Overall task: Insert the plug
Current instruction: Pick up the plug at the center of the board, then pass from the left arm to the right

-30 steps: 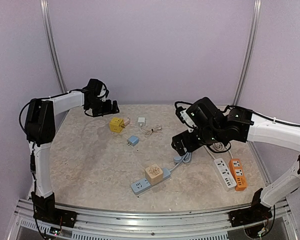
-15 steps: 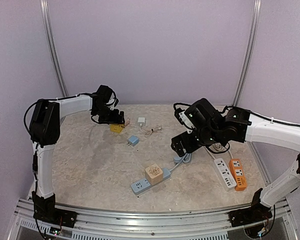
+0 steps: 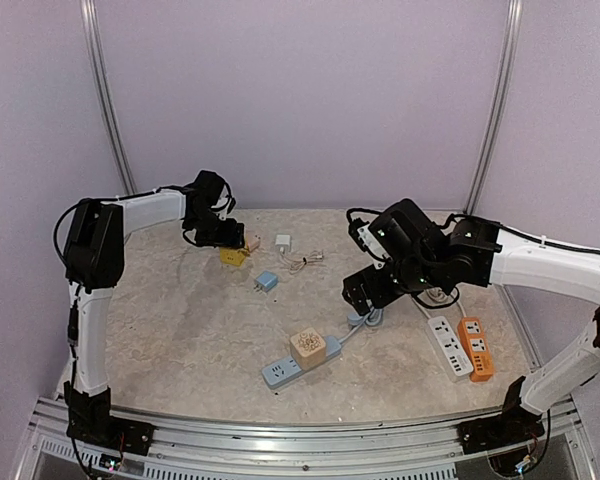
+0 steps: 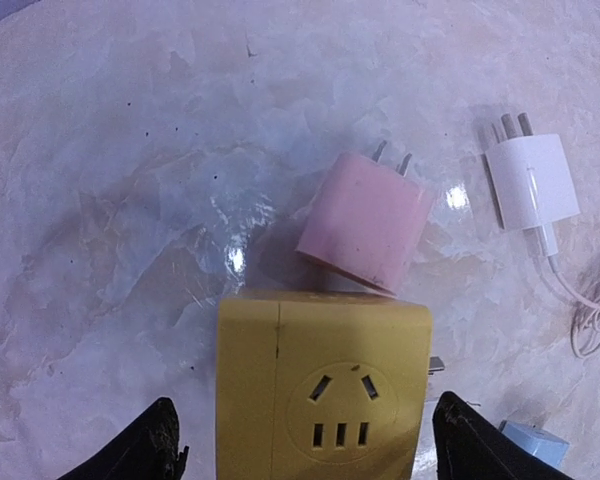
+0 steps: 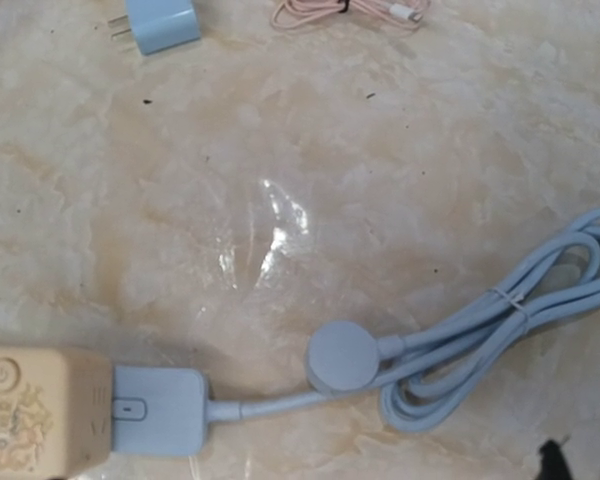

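Observation:
A yellow cube socket (image 4: pixel 323 385) lies between the fingers of my open left gripper (image 4: pixel 305 445); the fingertips (image 4: pixel 140 445) stand apart from its sides. In the top view the gripper (image 3: pixel 228 238) covers part of the cube (image 3: pixel 233 256). A pink plug adapter (image 4: pixel 365 220) touches the cube's far side, prongs pointing away. My right gripper (image 3: pixel 365 290) hovers over a round blue plug (image 5: pixel 344 357) on a coiled blue cable (image 5: pixel 520 330). Only one fingertip (image 5: pixel 552 460) shows, at the frame's lower right edge. The blue power strip (image 3: pixel 283 372) carries a beige cube (image 3: pixel 308 347).
A white charger (image 4: pixel 533 180) with a thin cable lies right of the pink adapter. A small blue charger (image 3: pixel 266 282) lies mid-table. A white power strip (image 3: pixel 446 346) and an orange one (image 3: pixel 476 348) lie at the right. A pink cable (image 5: pixel 350 12) lies beyond the blue plug.
My left gripper has moved right and down from the back left until it stands over the yellow cube. My right arm has stayed where it was.

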Robot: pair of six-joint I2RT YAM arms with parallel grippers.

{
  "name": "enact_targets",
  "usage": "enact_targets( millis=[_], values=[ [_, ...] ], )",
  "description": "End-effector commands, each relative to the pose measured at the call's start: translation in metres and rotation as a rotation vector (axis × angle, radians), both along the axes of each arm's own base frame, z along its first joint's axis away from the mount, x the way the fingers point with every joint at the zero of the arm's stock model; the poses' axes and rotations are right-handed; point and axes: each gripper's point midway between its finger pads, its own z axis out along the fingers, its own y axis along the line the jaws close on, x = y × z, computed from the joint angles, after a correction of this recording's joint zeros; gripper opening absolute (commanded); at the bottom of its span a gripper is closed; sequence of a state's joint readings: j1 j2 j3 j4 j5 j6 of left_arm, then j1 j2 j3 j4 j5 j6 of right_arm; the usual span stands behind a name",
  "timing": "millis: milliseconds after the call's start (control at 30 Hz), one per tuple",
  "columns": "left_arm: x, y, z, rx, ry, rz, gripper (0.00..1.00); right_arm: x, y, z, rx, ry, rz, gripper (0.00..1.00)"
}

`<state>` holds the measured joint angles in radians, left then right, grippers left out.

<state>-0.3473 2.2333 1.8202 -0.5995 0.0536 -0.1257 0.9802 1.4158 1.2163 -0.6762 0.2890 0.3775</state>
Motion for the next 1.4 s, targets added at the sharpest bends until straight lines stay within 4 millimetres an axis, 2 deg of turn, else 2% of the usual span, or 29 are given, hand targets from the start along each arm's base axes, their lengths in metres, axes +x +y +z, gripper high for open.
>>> enact_targets(
  millis=[0, 100, 233, 300, 367, 500, 567, 667, 700, 800, 867, 900, 933, 1067, 1133, 1167, 1233, 1367],
  values=[
    [0.008, -0.003, -0.009, -0.018, 0.007, -0.021, 0.78, 0.004, 0.002, 0.007, -0.002, -0.006, 0.007, 0.98],
    [0.01, -0.004, -0.01, -0.034, 0.02, -0.014, 0.73, 0.007, -0.001, 0.01, -0.016, -0.022, -0.005, 0.98],
    [0.008, -0.005, -0.02, -0.033, 0.045, -0.015, 0.72, 0.005, -0.004, 0.014, -0.01, -0.028, -0.008, 0.98],
    [0.009, -0.005, -0.02, -0.036, 0.042, -0.014, 0.66, 0.005, -0.006, 0.015, -0.006, -0.035, -0.015, 0.98],
    [0.01, -0.006, -0.02, -0.042, 0.041, -0.015, 0.58, 0.004, -0.008, 0.012, -0.005, -0.034, -0.017, 0.98],
    [0.011, -0.006, -0.017, -0.047, 0.037, -0.008, 0.32, 0.003, -0.007, 0.01, 0.0, -0.035, -0.01, 0.98],
    [0.009, -0.008, -0.011, -0.07, 0.036, -0.002, 0.22, 0.003, -0.006, 0.013, 0.004, -0.052, 0.011, 0.98],
    [0.003, -0.016, 0.013, -0.145, 0.025, 0.008, 0.16, 0.003, -0.001, 0.022, 0.016, -0.103, 0.071, 0.98],
    [0.0, -0.018, 0.028, -0.18, 0.01, 0.012, 0.14, 0.004, 0.0, 0.025, 0.024, -0.128, 0.09, 0.98],
    [-0.016, -0.028, 0.055, -0.279, 0.002, 0.012, 0.1, 0.004, 0.003, 0.037, 0.043, -0.218, 0.155, 0.98],
    [-0.032, -0.038, 0.091, -0.366, -0.037, -0.012, 0.08, 0.004, 0.005, 0.047, 0.065, -0.288, 0.191, 0.97],
    [-0.043, -0.045, 0.1, -0.415, -0.034, -0.034, 0.08, 0.003, 0.006, 0.053, 0.082, -0.335, 0.215, 0.97],
    [-0.054, -0.052, 0.122, -0.461, -0.063, -0.057, 0.08, 0.001, 0.008, 0.059, 0.097, -0.384, 0.245, 0.96],
    [-0.096, -0.077, 0.164, -0.569, -0.092, -0.129, 0.08, -0.018, 0.01, 0.084, 0.182, -0.592, 0.389, 0.95],
    [-0.12, -0.097, 0.177, -0.643, -0.079, -0.175, 0.07, -0.032, 0.011, 0.099, 0.247, -0.713, 0.461, 0.95],
    [-0.133, -0.105, 0.188, -0.689, -0.082, -0.205, 0.07, -0.04, 0.01, 0.095, 0.26, -0.759, 0.506, 0.95],
    [-0.155, -0.126, 0.2, -0.777, -0.09, -0.271, 0.06, -0.052, 0.008, 0.104, 0.29, -0.87, 0.557, 0.95],
    [-0.202, -0.166, 0.233, -0.934, -0.101, -0.417, 0.06, -0.051, 0.008, 0.11, 0.302, -0.939, 0.552, 0.96]
  ],
)
